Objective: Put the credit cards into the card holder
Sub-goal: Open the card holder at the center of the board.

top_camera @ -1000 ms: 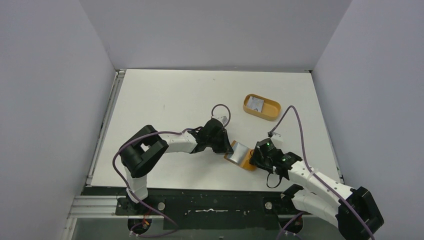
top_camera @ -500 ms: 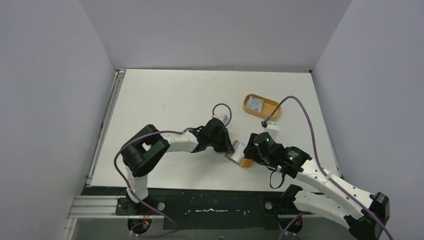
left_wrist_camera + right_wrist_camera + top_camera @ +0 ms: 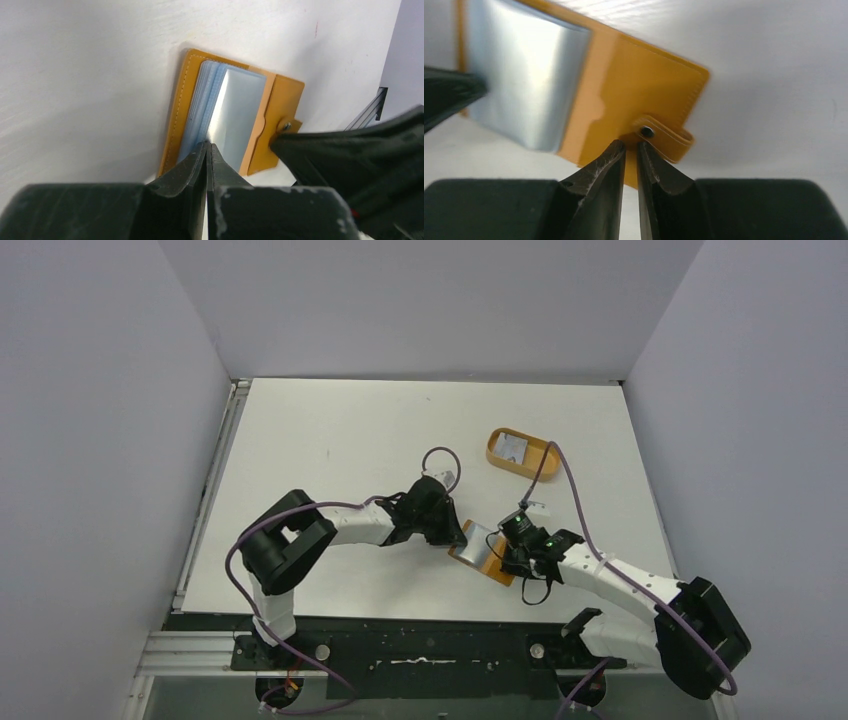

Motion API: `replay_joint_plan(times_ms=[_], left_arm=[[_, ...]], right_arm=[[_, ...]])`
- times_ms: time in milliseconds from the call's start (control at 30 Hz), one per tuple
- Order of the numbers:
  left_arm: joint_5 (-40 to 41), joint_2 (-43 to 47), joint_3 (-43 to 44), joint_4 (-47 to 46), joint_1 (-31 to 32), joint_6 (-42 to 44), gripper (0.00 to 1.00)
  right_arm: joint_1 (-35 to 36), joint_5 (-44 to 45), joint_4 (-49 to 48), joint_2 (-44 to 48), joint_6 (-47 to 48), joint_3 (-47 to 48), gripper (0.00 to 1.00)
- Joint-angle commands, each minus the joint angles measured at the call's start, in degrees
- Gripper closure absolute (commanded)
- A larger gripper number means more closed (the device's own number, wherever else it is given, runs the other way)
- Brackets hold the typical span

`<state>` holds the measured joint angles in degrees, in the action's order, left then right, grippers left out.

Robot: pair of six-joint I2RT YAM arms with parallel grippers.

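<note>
On the matte white table [image 3: 340, 440], the left gripper [image 3: 207, 146] lies low at the left. Its black, scuffed fingers are clenched flat together, and their tips rest on the near edge of the clear sleeves [image 3: 240, 110]. Whether a sleeve is nipped between them cannot be told.

Just right of it lies the card holder [image 3: 644, 85], open and flat, near the table's near edge and between the two grippers. It is smooth orange-tan leather with stitched borders, and holds a fan of glossy, silvery-blue plastic sleeves.

At its right flap is a small rounded snap tab [image 3: 669, 137] with a dark stud. The right gripper [image 3: 631, 145] sits just beside it with its fingers drawn almost together, leaving a thin slit. Its tips are over the flap's edge; a grip on the leather cannot be made out.

Farther back, well apart, an orange oval tray [image 3: 545, 462] holds a pale credit card [image 3: 511, 447]. Purple cables [image 3: 440, 453] loop over both arms.
</note>
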<state>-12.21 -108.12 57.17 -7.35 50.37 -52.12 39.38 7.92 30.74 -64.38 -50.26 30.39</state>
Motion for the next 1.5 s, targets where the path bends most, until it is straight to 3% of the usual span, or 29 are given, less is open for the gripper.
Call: replay_joint_plan(times_ms=[0,167,367,600,900,1467], left_arm=[[0.65,4.54,-2.41,2.16,-1.43,1.04,0.93],[-0.74,9.71,-2.94,4.09,-2.18,1.83,0.58],[2.83,17.2,-6.72,6.97,-3.28,2.23,0.4],[1.21,17.22,-9.96,3.85,-8.02,2.51,0.38],[-1.32,13.12,-4.67,3.2,-8.12,5.2,0.38],[1.48,6.5,0.96,8.19,-8.1,6.8,0.38]], right_arm=[[-3.6,-1.1,-5.85,-2.02,1.89,-1.95,0.83],[-4.69,-2.45,-10.88,-6.73,2.75,-3.38,0.83],[-5.66,-4.35,-16.02,-11.84,4.79,-3.88,0.82],[-5.83,-5.75,-19.02,-17.24,7.17,-2.21,0.82],[-5.85,-6.86,-20.02,-21.02,7.8,-0.43,0.82],[-5.99,-7.46,-21.02,-22.59,8.31,-0.07,0.81]])
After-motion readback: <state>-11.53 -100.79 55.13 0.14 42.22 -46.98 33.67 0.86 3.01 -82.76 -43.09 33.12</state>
